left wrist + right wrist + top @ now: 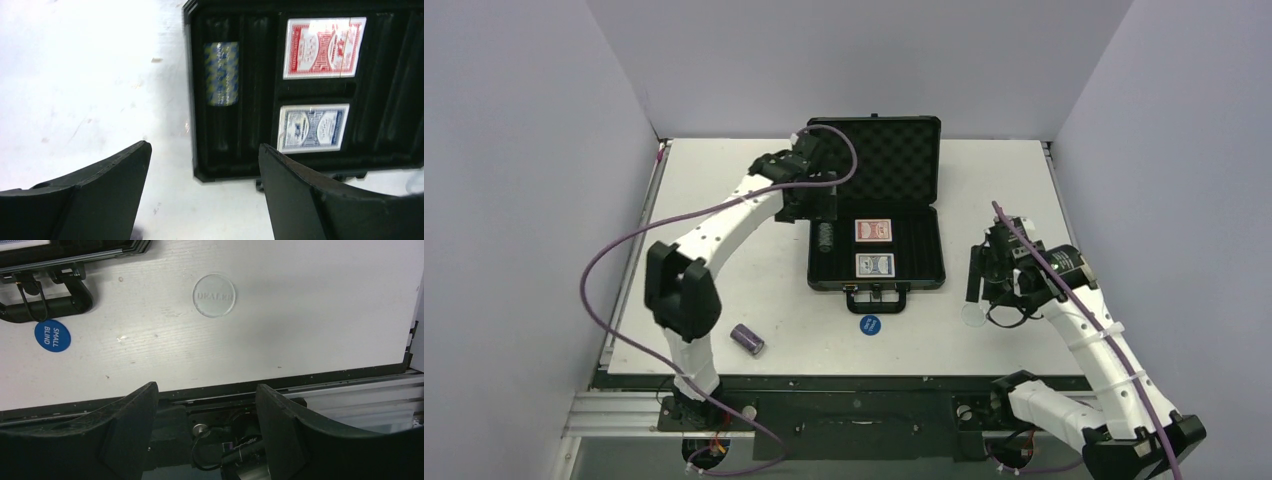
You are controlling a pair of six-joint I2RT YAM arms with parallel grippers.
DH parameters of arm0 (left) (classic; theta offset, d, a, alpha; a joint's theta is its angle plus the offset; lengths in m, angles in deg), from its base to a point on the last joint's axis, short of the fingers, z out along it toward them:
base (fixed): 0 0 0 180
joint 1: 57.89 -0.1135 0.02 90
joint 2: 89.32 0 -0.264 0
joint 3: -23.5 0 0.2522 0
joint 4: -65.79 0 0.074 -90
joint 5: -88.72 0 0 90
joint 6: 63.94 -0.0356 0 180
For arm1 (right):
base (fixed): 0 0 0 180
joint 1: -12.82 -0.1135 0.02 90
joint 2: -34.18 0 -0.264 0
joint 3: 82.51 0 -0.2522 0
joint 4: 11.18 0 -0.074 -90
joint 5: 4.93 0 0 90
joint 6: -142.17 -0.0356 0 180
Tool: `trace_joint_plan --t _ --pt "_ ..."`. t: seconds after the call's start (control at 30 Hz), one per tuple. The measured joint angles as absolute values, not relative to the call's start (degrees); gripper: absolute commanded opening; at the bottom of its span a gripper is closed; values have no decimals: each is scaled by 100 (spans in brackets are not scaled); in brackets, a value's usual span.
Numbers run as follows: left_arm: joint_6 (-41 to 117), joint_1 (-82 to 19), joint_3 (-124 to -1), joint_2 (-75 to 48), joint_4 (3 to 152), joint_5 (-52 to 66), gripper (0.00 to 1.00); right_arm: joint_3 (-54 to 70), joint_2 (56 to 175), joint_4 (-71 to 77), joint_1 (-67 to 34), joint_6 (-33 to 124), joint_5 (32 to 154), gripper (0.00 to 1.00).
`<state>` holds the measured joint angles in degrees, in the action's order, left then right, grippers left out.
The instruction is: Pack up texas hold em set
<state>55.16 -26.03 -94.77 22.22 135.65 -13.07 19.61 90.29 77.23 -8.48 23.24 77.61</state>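
The black case (921,205) lies open at mid-table, its foam lid (889,160) leaning back. Its tray holds a red deck (873,231), a blue deck (873,265) and a blue-and-yellow chip stack (826,240) in the left slot. A purple chip stack (747,339) lies on the table near the left arm. A blue disc (870,325) and a clear disc (973,316) lie in front of the case. My left gripper (817,210) hovers open and empty over the tray's left edge. My right gripper (984,285) hangs open and empty just above the clear disc.
The left wrist view shows the chip stack (221,73), red deck (324,47) and blue deck (312,127). The right wrist view shows the clear "DEALER" disc (214,295), blue "SMALL BLIND" disc (52,335), case handle (50,297) and the table's front edge (300,382).
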Motion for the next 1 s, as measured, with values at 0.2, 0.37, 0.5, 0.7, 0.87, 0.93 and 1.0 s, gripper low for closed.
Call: trace_joint_plan --t 0.2,0.37,0.5,0.7,0.87,0.93,1.0 --pt "5514 -2896 -8054 378 13338 -1338 79 1496 9469 7622 -848 2396 7833 66" --pt "5492 -3239 -6898 -739 13244 -1423 83 1109 9856 7395 -1060 2271 8023 66" --pt "5422 -3570 -6063 -1646 13233 -1434 88 794 10238 7080 -1501 2086 8172 65" --pt "5331 -3814 -5282 -3310 13132 -1296 96 322 11014 6503 -2032 1742 8406 64" --pt "5254 -3819 -4789 -4273 12986 -1178 97 -430 11980 6112 -2594 1583 8552 63" --pt "5241 -3819 -4633 -4534 12982 -1146 96 -749 12376 6001 -2756 1539 8609 62" --pt "5247 -3819 -4515 -4759 12977 -1143 96 -1033 12758 5863 -2878 1513 8688 61"
